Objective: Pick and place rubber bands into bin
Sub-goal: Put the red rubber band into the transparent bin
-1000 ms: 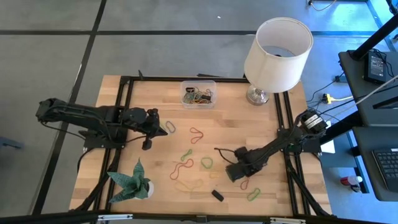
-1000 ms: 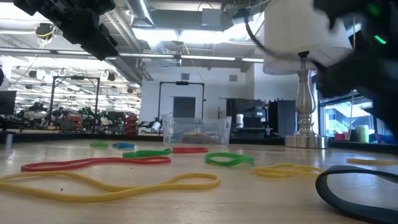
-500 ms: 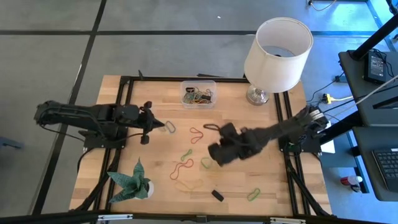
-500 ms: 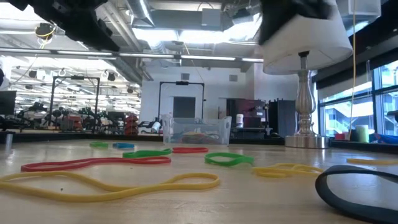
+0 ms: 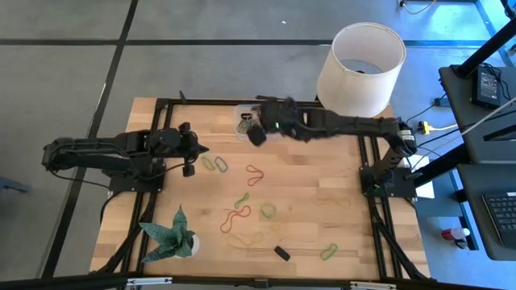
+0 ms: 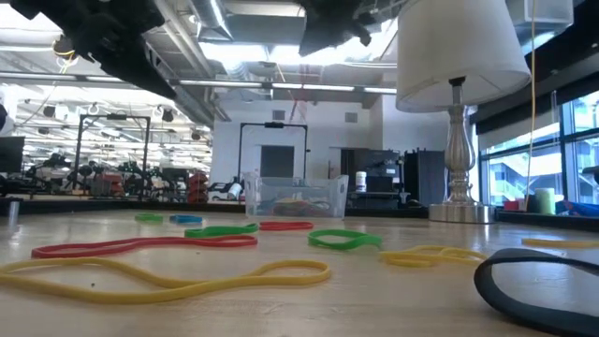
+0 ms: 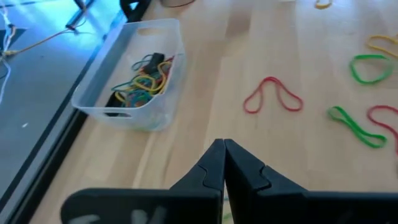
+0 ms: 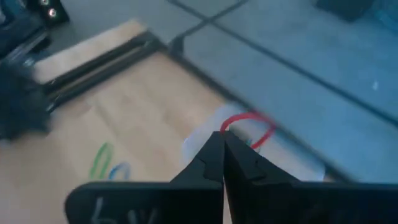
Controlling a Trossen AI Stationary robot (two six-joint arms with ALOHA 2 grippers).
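Note:
My right gripper [image 5: 253, 134] hovers over the clear bin [image 5: 258, 122] at the table's far edge, shut on a red rubber band [image 8: 252, 126]. The bin [image 7: 132, 79] holds a tangle of coloured bands and rests flat on the wood. My left gripper [image 5: 196, 152] hangs shut [image 7: 224, 148] above the table's left half, touching nothing. Loose bands lie flat on the table: red [image 5: 256, 174], green [image 5: 242, 200], another red [image 5: 236, 216], yellow [image 5: 244, 238] and others. My right gripper pinches the red rubber band between its two shut fingertips, at one end of the loop [image 8: 225, 129]. The remaining part of the loop [image 8: 264, 127] sticks out past the fingertips. The band is lifted clear, above the bin.
A white lamp [image 5: 360, 60] stands at the far right corner, close beside the bin. A green folded-paper plant [image 5: 169, 235] sits at the near left. A small black block [image 5: 281, 253] lies near the front edge, with a green band [image 5: 329, 252] to its right.
My right gripper rose from the near right part of the table with the red band that lay there. It swung left and then toward the far edge, ending over the bin, still shut on the band.

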